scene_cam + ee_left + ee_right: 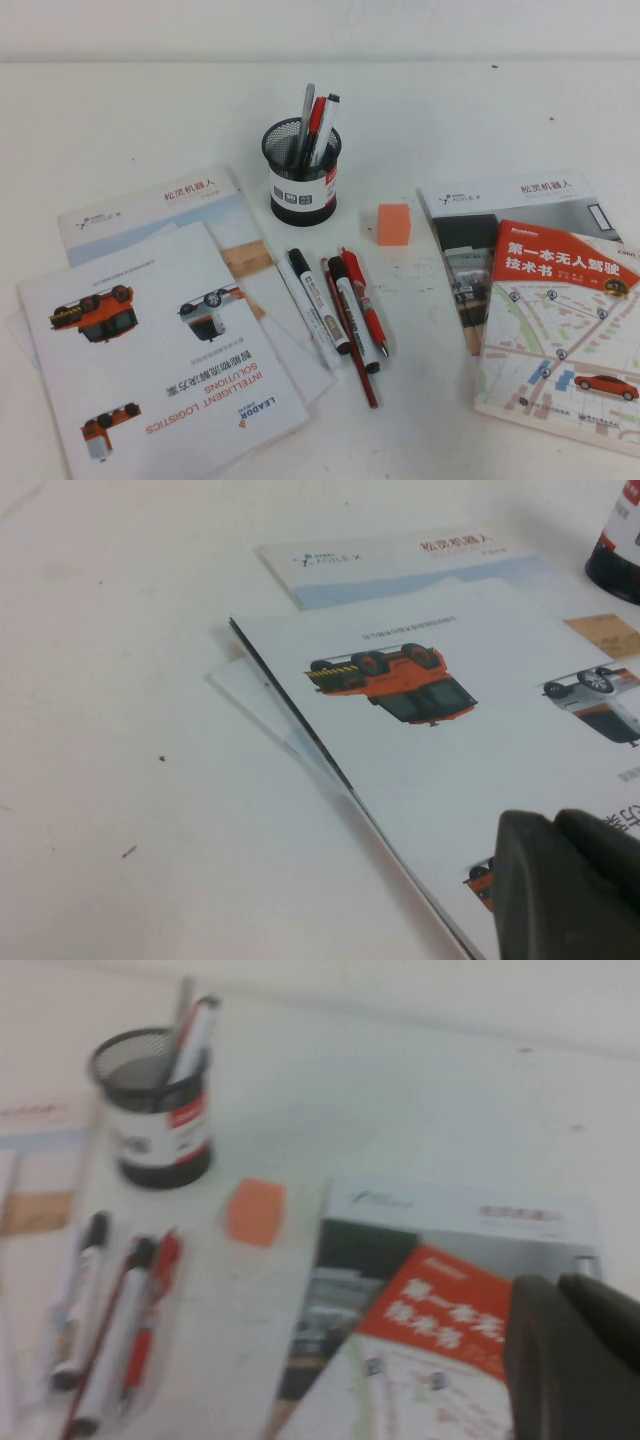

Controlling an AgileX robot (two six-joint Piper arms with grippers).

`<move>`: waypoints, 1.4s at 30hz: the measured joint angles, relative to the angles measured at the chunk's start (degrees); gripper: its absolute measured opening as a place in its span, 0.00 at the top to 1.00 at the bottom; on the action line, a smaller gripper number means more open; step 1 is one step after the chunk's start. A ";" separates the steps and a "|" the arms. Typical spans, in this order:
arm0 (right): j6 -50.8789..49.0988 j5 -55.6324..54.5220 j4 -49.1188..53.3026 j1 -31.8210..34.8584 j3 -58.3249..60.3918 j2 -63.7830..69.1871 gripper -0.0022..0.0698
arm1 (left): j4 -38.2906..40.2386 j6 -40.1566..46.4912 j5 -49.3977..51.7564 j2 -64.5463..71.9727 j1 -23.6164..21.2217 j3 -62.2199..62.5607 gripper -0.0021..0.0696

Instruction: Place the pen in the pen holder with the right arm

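- The pen (303, 122) is standing in the pen holder (301, 172), far centre.
- Left gripper (570, 885) is held in front of the left booklets (450, 740); finger spread cannot be told.
- Right gripper (578, 1355) is held in front of the right books (440, 1330); finger spread cannot be told.

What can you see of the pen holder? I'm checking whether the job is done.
The pen holder is a small black wire-mesh cup with a white label band, upright on the white table behind the loose markers. A slim grey pen and two other pens stand tilted in it. The left gripper and right gripper are well away from it.
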State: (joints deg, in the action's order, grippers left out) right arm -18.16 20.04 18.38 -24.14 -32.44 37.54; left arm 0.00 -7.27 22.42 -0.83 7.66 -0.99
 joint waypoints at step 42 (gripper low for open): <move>18.50 -0.62 -26.57 23.98 33.95 -38.01 1.00 | 0.00 0.00 0.00 0.00 0.00 0.00 0.97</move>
State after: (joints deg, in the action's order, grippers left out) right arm 0.34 19.42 -8.20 -0.17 1.52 -0.46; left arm 0.00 -7.27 22.42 -0.83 7.66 -0.99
